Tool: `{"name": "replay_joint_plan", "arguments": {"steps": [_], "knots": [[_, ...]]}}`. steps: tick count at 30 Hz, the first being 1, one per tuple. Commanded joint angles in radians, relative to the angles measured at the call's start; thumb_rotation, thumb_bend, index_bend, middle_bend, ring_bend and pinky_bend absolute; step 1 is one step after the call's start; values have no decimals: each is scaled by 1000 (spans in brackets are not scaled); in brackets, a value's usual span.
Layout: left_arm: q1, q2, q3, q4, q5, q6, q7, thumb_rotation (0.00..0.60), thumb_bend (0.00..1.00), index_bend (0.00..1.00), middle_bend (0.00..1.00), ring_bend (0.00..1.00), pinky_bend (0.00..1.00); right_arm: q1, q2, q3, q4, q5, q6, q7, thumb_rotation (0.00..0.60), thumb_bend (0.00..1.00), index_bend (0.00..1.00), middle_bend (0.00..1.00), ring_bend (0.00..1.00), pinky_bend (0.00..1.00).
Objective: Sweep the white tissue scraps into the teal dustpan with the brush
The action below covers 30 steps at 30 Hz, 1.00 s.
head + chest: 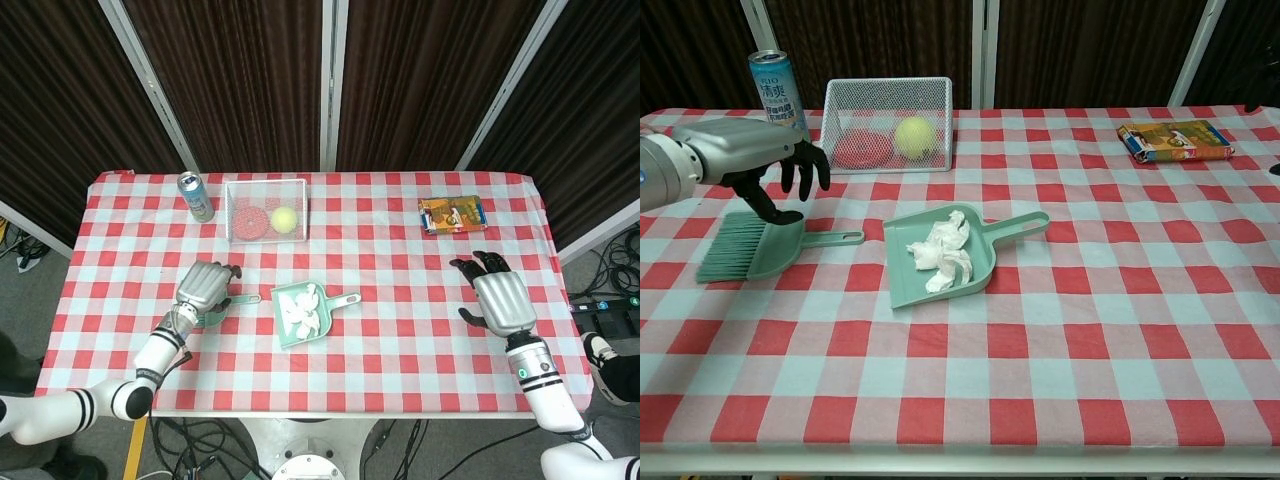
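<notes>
Fingers [805, 165] of the left hand [750, 150] are seen curled loosely downward and spread apart, holding nothing, poised just above the brush [755, 245]. That brush is laid flat on the red-and-white checked worktop [1090, 340], bristles toward the left edge and handle pointed toward the teal dustpan [950, 250]; whether a fingertip touches the brush back cannot be told. In the head view the left hand [203, 285] is seen covering most of the brush [228, 301], only the handle end being shown.

The dustpan [305, 315] is set near the middle of the worktop, its handle angled toward the right rear. White tissue scraps [940, 255] are gathered inside the pan, and the same scraps [303, 308] are seen from above.

The right hand [498, 298] is held well apart from the dustpan, over the right side of the worktop, with fingers [485, 264] spread and nothing held. Only its fingertips are caught by the chest view, at the right edge.

Along the far side, a wire mesh basket [890, 92] is stood, with a yellow-green ball [914, 134] and a red object [860, 148] inside. A drink can [777, 88] is stood upright just left of the basket, and a colourful packet [1175, 140] is laid flat near the right rear corner
</notes>
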Motion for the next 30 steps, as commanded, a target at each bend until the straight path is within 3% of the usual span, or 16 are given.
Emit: {"name": "replay_joint_plan", "arguments": {"steps": [1,7,12,17,24,30], "knots": [[21,25,-23,-41,22,50,-59,600,169,245,359,357,689,-25,16,-7,6,-16,18,17,600,102,210,297,119,144],[145,141,-48,-147,121,199,-296,600,166,243,358,330,578,-92,75,-16,7,-51,70,94,600,144,203,290,116,143],[283,238,14,-165,230,378,-356,600,166,244,351,282,461,-167,134,-47,37,-130,131,219,600,211,148,240,48,99],[407,304,100,-102,333,501,-441,600,167,243,263,173,221,-256,147,-66,95,-191,240,289,600,213,86,187,0,30],[556,335,172,-99,364,634,-424,600,168,243,260,171,213,-350,147,-95,148,-254,330,378,600,220,61,164,0,7],[650,322,181,-133,359,722,-418,600,167,243,260,170,214,-406,130,-96,180,-266,371,426,600,223,61,164,0,0]]}}
